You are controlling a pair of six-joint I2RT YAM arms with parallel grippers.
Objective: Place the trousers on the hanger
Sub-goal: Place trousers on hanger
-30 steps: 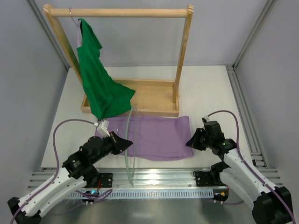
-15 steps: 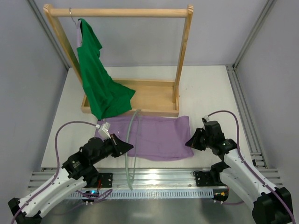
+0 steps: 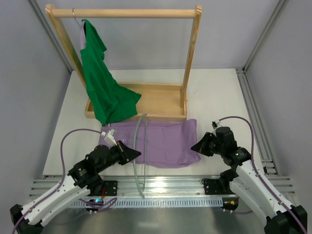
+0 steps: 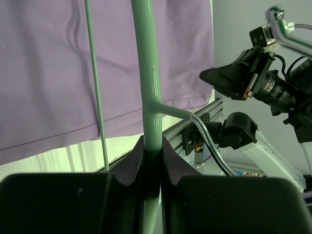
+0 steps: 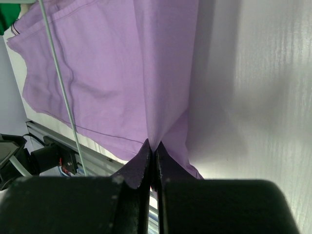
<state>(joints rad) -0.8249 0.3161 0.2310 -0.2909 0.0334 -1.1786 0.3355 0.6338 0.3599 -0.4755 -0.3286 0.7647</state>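
Observation:
The lilac trousers (image 3: 163, 142) lie flat on the table between the arms, also filling the left wrist view (image 4: 44, 73) and the right wrist view (image 5: 107, 68). My left gripper (image 3: 135, 154) (image 4: 152, 145) is shut on the thick bar of the pale green hanger (image 3: 136, 146) (image 4: 148, 63), which stands on edge over the trousers' left part; its wire hook (image 4: 207, 144) points toward my left arm. My right gripper (image 3: 195, 147) (image 5: 152, 145) is shut on the trousers' right edge, pinching up a small peak of cloth. The hanger's thin bar (image 5: 58, 92) crosses the trousers.
A wooden rack (image 3: 124, 13) with a tray base (image 3: 161, 101) stands behind the trousers. A dark green T-shirt (image 3: 100, 83) hangs from its left end, its hem drooping near the trousers' left corner. A metal rail (image 3: 170, 186) runs along the near edge.
The left gripper has carried the hanger a little to the right over the trousers. The right gripper has shifted slightly left, still pinching the trousers' edge.

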